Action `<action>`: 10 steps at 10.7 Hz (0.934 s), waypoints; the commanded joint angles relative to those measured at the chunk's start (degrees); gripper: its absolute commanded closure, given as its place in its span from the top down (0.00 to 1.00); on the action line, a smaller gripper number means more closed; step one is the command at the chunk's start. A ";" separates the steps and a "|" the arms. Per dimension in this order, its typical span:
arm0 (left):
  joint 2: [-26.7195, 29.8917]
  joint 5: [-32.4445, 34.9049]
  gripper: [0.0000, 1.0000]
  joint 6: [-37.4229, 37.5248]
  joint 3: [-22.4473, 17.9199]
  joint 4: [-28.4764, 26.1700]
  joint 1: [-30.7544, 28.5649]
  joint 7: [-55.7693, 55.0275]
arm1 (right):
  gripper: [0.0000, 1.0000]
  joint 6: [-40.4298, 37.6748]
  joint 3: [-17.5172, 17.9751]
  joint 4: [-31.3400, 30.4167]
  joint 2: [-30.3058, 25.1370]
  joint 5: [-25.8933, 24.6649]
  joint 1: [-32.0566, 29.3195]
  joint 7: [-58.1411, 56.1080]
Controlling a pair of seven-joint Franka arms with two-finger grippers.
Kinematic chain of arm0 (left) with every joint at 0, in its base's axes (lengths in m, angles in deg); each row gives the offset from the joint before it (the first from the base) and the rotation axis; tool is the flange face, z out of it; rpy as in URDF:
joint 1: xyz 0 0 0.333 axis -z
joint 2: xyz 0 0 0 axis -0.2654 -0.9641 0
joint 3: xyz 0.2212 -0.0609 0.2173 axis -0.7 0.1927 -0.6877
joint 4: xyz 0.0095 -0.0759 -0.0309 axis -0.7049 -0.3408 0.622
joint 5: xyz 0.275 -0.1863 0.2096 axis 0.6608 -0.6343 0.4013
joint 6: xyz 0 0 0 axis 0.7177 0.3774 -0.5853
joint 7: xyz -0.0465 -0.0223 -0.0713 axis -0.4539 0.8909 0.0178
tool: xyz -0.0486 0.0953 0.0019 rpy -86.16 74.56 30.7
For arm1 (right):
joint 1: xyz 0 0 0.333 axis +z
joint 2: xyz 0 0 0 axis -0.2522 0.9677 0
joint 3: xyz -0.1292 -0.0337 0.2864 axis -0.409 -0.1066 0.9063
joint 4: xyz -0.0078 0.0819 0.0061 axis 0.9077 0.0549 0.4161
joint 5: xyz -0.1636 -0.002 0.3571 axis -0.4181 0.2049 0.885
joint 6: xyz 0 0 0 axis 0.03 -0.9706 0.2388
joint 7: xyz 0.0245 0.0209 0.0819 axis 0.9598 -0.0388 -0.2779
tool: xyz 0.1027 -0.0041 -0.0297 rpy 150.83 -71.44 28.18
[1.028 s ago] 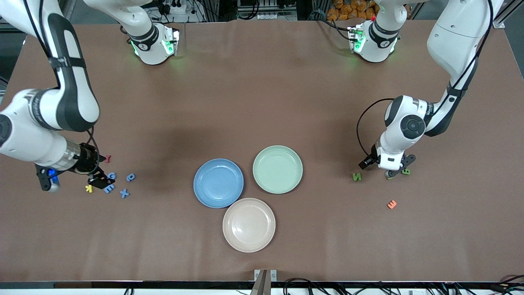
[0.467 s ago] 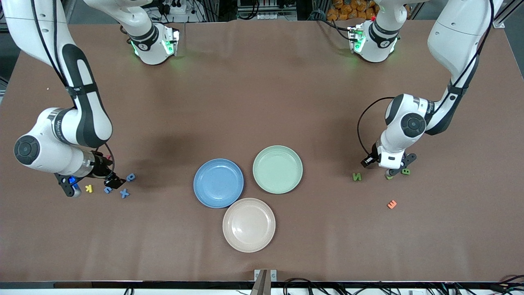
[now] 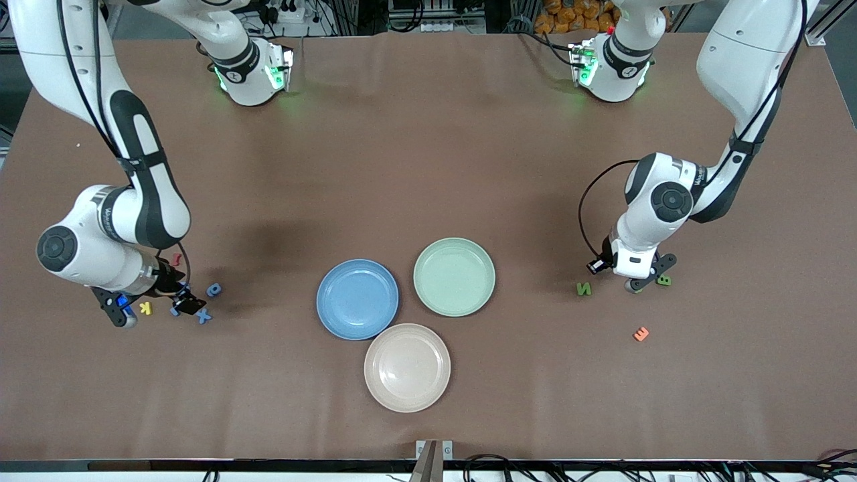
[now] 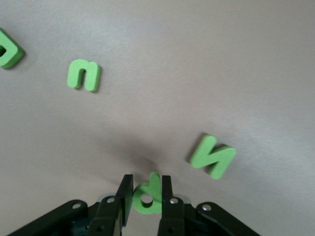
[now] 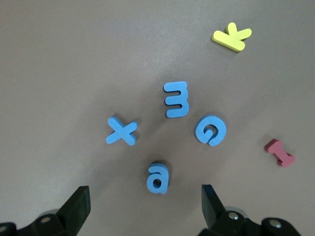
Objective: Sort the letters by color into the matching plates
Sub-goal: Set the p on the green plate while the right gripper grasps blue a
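The left gripper point(image 4: 146, 196) is down near the table's point(image 3: 428, 167) left-arm end, its fingers clamped on the green P point(image 4: 147, 192), which is face up between them. Three more green letters lie flat close by: the green N point(image 4: 212, 156) nearest it, the green U point(image 4: 84, 75) farther out, and the green B point(image 4: 9, 50) at the border of the left wrist view. In the front view only the N point(image 3: 584, 288) and the B point(image 3: 663, 280) show beside that wrist.

The right gripper point(image 5: 145, 209) hovers low near the right-arm end, jaws spread wide and holding nothing. The blue A point(image 5: 158, 177) sits between the spread fingers on the table; the blue X point(image 5: 121, 132), blue E point(image 5: 176, 99) and blue G point(image 5: 211, 130) lie a little past it, all apart from each other.

Count: four blue letters, four green, plus one yellow K point(image 5: 232, 37), one red letter point(image 5: 279, 152) and one orange E point(image 3: 641, 333).

Three plates cluster mid-table toward the front edge: the blue plate point(image 3: 357, 298) and the green plate point(image 3: 454, 276) sit a little apart, and the beige plate point(image 3: 407, 367) sits nearest the camera. Bare brown table lies between each letter group and the plates.
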 commanded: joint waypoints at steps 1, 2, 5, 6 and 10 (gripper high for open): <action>0.87 1.72 0.00 0.24 0.90 1.19 0.28 -3.56 | 1.00 3.99 0.65 -1.48 1.41 1.36 -0.52 -0.75; 0.87 1.63 0.00 0.24 1.60 2.24 0.89 -4.96 | 1.00 5.04 0.65 -1.66 1.85 2.50 -0.43 -0.75; 0.17 1.63 0.00 0.24 3.80 4.96 4.57 -11.89 | 1.00 6.54 0.73 -2.10 2.90 2.77 -0.26 -0.75; -0.45 1.46 0.00 0.24 3.80 6.80 7.29 -15.14 | 1.00 8.11 0.74 -2.71 3.26 2.86 -0.17 -0.75; -3.96 1.28 0.00 0.24 3.80 13.83 15.82 -24.11 | 1.00 10.67 0.82 -4.91 3.61 2.77 0.01 -1.01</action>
